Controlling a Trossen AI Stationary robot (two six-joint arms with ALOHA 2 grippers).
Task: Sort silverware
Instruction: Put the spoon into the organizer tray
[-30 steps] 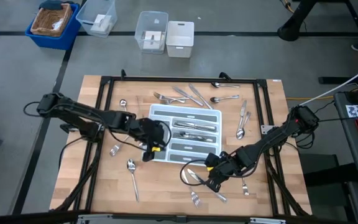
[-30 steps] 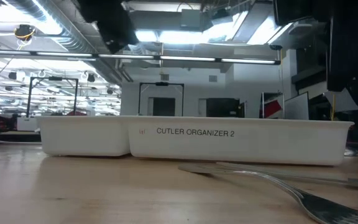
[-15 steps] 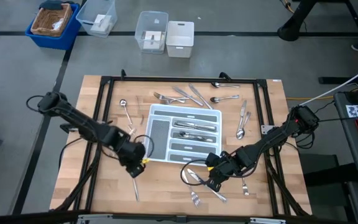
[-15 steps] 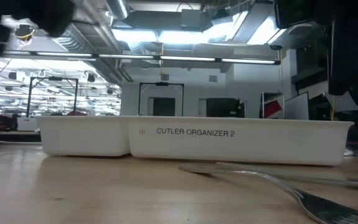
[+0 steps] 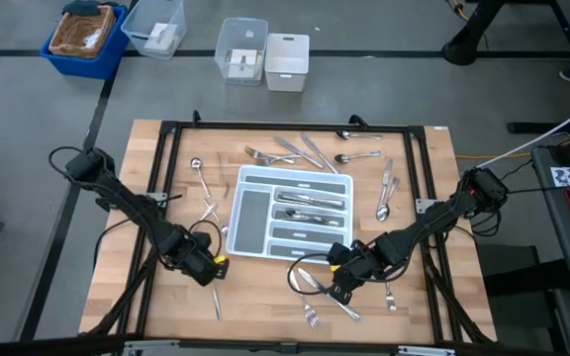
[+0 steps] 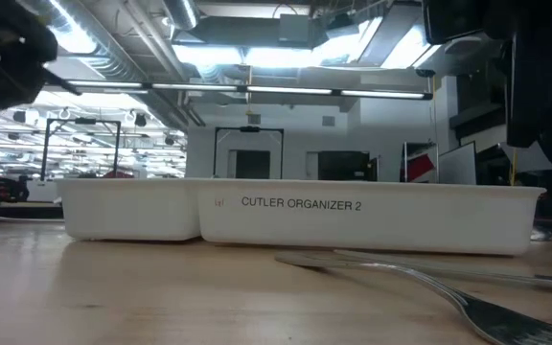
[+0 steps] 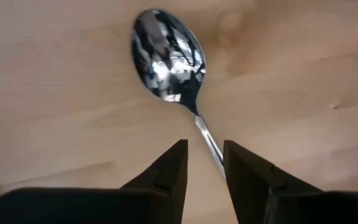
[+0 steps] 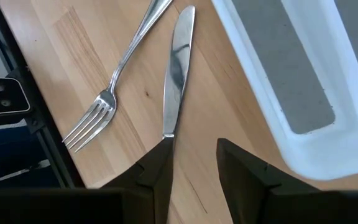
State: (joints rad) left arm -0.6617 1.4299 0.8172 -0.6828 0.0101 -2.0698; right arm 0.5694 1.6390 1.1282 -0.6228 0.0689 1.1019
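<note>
Centrally, white tray (image 5: 251, 180) holding silverware (image 5: 309, 202), both end effectors apart, left (image 7: 202, 163) over spoon (image 7: 169, 57).

A white tray (image 6: 295, 216) lettered "CUTLER ORGANIZER 2" stands on the wooden table (image 6: 113, 292), a fork (image 6: 429, 285) lying before it, a dark arm part (image 6: 8, 62) blurred at upper left.

You have one white cutlery tray (image 5: 248, 182) on the bench (image 5: 265, 297), and two arms over it, one hand (image 5: 213, 267) at the tray's near left corner, the other hand (image 5: 336, 287) near the front edge. Beyond the bench's far edge you can count four bins: one blue (image 5: 85, 38), two clear (image 5: 154, 24) (image 5: 241, 49), one white (image 5: 287, 60). Loose silverware (image 5: 305, 150) is too tangled to count exactly.
</note>
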